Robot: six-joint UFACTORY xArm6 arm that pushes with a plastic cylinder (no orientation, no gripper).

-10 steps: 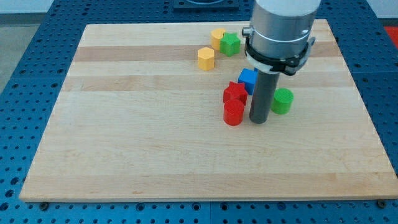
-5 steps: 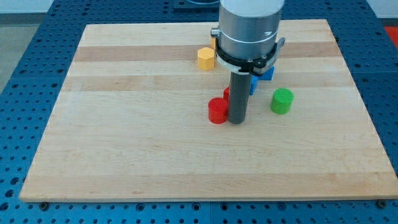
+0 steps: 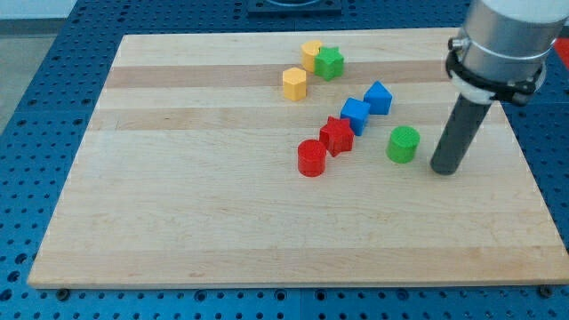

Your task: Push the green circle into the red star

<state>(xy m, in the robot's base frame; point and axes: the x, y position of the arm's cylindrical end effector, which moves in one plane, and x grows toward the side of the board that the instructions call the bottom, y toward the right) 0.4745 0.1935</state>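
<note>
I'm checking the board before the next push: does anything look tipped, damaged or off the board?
Nothing stands out. All the blocks sit flat on the board; my tip rests right of the green circle, not touching it.

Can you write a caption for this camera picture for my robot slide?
My tip sits just right of the green circle, with the red star further left on the wooden board.

The pale wooden board (image 3: 222, 222) lay on a blue perforated bench (image 3: 36, 107). On it sat a green circle (image 3: 403, 144), red star (image 3: 337, 135), red cylinder (image 3: 311, 158) — plus two blue blocks (image 3: 356, 114), two yellow blocks (image 3: 294, 84) and a green star (image 3: 330, 62).
</note>
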